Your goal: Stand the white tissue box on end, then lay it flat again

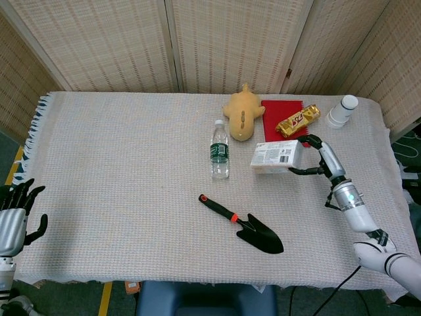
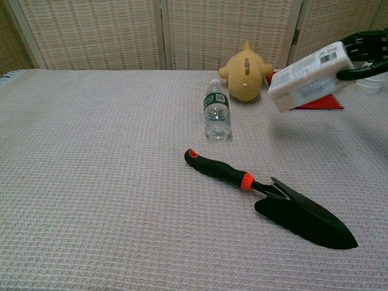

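The white tissue box (image 1: 277, 157) (image 2: 310, 76) is held in the air, tipped almost level, with its long side running left to right above the table's right half. My right hand (image 1: 317, 157) (image 2: 365, 53) grips the box's right end, fingers wrapped over top and bottom. At the lower left edge of the head view my left hand (image 1: 13, 216) hangs off the table, holding nothing, its fingers spread. The chest view does not show it.
A clear water bottle (image 1: 220, 152) stands near the middle. A black trowel (image 1: 245, 224) with an orange-tipped handle lies in front of it. Behind the box are a yellow plush toy (image 1: 242, 112), a red notebook (image 1: 283, 130) with a gold snack pack (image 1: 298, 120), and a white cup (image 1: 342, 110).
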`<state>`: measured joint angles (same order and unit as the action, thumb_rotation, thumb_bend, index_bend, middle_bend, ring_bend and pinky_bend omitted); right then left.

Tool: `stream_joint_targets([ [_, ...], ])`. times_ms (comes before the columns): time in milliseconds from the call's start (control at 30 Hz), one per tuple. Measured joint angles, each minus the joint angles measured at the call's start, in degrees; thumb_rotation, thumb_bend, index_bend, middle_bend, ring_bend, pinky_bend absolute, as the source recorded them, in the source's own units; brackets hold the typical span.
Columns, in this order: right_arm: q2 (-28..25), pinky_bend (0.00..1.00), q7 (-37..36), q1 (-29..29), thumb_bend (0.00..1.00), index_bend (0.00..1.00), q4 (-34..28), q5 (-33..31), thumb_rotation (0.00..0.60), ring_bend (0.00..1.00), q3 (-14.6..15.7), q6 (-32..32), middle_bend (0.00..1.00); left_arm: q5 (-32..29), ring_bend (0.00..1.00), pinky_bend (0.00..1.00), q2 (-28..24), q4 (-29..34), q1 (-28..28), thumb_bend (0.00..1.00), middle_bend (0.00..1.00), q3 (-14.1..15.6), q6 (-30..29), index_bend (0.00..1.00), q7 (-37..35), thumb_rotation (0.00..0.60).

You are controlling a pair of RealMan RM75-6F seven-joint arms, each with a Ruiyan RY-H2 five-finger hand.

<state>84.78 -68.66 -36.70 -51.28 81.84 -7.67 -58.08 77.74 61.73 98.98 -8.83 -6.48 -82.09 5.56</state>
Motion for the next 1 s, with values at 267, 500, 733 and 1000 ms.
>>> stream_joint_targets([
  [267, 10.1, 0.0, -18.0, -2.2, 0.44, 0.43, 18.1, 8.9, 0.6, 0.38, 4.3, -1.3, 0.43, -0.6, 0.0, 0.09, 0.0, -0.3, 0.0, 0.48, 0.0, -0.3, 0.0, 0.16, -0.2, 0.6],
  [500, 14.0, 0.0, -22.1, -4.2, 0.44, 0.43, 25.1, 11.1, 0.6, 0.39, 6.8, -0.9, 0.44, -1.0, 0.0, 0.09, 0.0, -0.4, -0.1, 0.48, 0.0, -0.4, 0.3, 0.16, 0.0, 0.6],
  [733, 16.4, 0.0, -17.3, -4.8, 0.44, 0.43, 28.2, 11.1, 0.6, 0.39, 7.2, -1.5, 0.44, -1.5, 0.0, 0.09, 0.2, -0.6, -0.3, 0.48, 0.0, -0.5, 0.8, 0.16, 0.2, 0.6],
  [1000, 19.2, 0.0, -14.2, -5.4, 0.44, 0.44, 30.7, 10.4, 0.6, 0.39, 7.2, -2.0, 0.44, -2.0, 0.0, 0.09, 0.2, -0.9, -0.3, 0.48, 0.0, -0.7, 0.8, 0.16, 0.2, 0.6],
])
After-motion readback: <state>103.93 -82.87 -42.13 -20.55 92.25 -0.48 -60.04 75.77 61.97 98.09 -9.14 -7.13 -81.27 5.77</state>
